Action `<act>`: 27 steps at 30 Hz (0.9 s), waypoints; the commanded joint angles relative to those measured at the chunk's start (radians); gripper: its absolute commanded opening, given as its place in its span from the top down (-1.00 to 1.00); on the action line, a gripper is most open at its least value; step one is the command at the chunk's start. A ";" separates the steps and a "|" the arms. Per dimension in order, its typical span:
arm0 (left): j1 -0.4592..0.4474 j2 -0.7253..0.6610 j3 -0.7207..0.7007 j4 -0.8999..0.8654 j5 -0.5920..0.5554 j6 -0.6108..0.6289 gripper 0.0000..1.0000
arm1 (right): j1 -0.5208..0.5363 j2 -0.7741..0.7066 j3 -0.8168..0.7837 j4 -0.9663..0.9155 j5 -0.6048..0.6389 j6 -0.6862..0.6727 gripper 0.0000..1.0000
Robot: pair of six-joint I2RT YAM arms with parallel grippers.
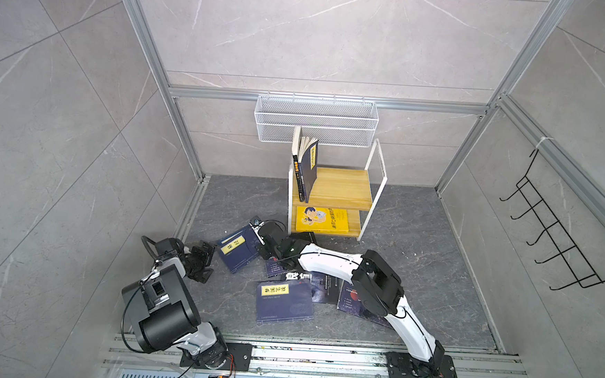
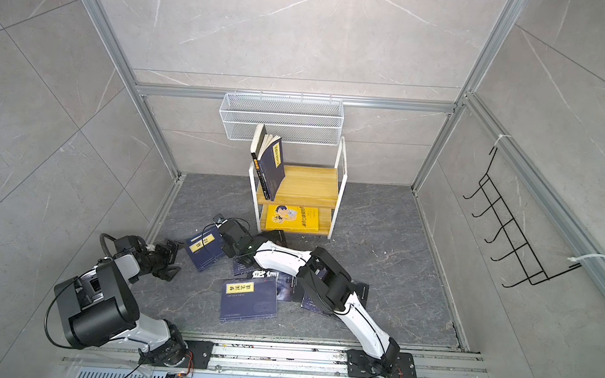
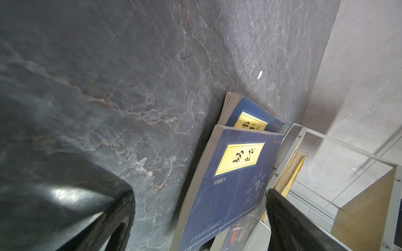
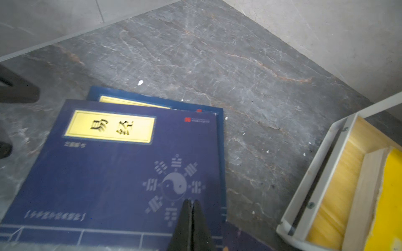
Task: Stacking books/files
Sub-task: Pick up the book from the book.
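Several books lie on the dark floor. A navy book with a yellow label (image 1: 236,251) (image 4: 113,165) rests on top of another navy one (image 4: 219,113). My right gripper (image 4: 191,201) (image 1: 257,244) is shut, its tips over that top cover by the round symbol, with nothing seen between the jaws. My left gripper (image 1: 212,261) (image 3: 200,193) stands open just left of the same book, which shows between its wide fingers (image 3: 291,226). Another labelled navy book (image 1: 284,304) lies nearer the front. Dark books (image 1: 349,304) are partly hidden under the right arm.
A white-framed wooden shelf (image 1: 340,188) stands at the back, with two books upright (image 1: 306,168) on top and a yellow book (image 1: 321,220) below. A wire basket (image 1: 316,120) hangs on the back wall. A black hook rack (image 1: 557,234) hangs at right.
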 commanded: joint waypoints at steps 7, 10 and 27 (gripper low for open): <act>-0.004 0.054 0.019 -0.037 0.011 -0.010 -0.87 | -0.036 0.045 0.062 -0.097 -0.024 0.039 0.90; -0.007 0.057 0.023 -0.044 0.009 -0.003 -0.87 | -0.035 0.054 0.090 -0.166 -0.062 0.059 0.91; -0.032 0.133 0.048 -0.016 0.034 -0.011 -0.67 | -0.036 0.183 0.285 -0.444 -0.155 0.082 1.00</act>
